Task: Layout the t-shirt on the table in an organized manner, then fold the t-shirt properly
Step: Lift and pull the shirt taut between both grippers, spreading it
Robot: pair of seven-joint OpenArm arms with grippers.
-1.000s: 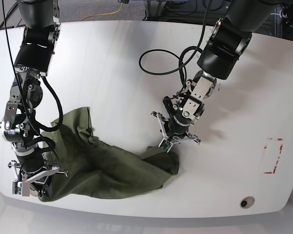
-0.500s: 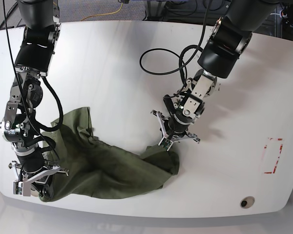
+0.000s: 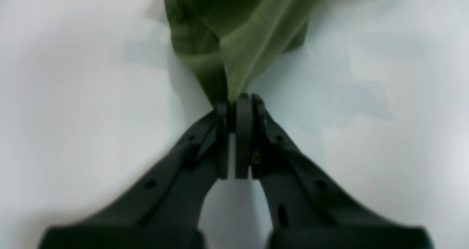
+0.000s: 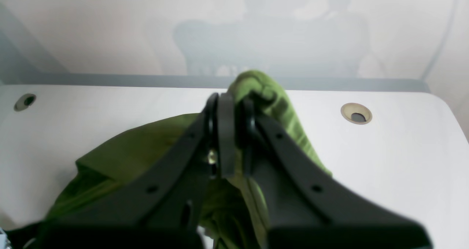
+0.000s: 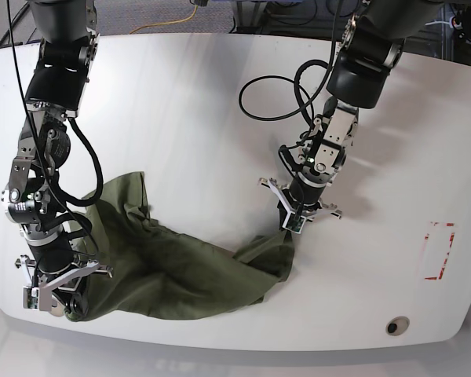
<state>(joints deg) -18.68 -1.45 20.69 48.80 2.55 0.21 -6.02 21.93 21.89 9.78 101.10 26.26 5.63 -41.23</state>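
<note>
The olive-green t-shirt (image 5: 173, 263) lies crumpled across the front of the white table (image 5: 188, 118), stretched between my two grippers. My left gripper (image 5: 291, 228) is shut on a corner of the t-shirt (image 3: 234, 40) at the cloth's right end; the pinched fabric fans out beyond the black fingertips (image 3: 243, 106). At the front left edge of the table my right gripper (image 5: 63, 302) is shut on a bunched fold of the t-shirt (image 4: 271, 99), which bulges above its fingers (image 4: 223, 132).
A red dashed rectangle (image 5: 439, 251) marks the table at the right. A round grommet hole (image 5: 397, 325) sits near the front right edge; two grommet holes (image 4: 356, 113) show in the right wrist view. A black cable (image 5: 275, 98) loops over the table's middle.
My left gripper has moved to the right and slightly back with the shirt corner, pulling the cloth's right end out. The right gripper has hardly moved.
</note>
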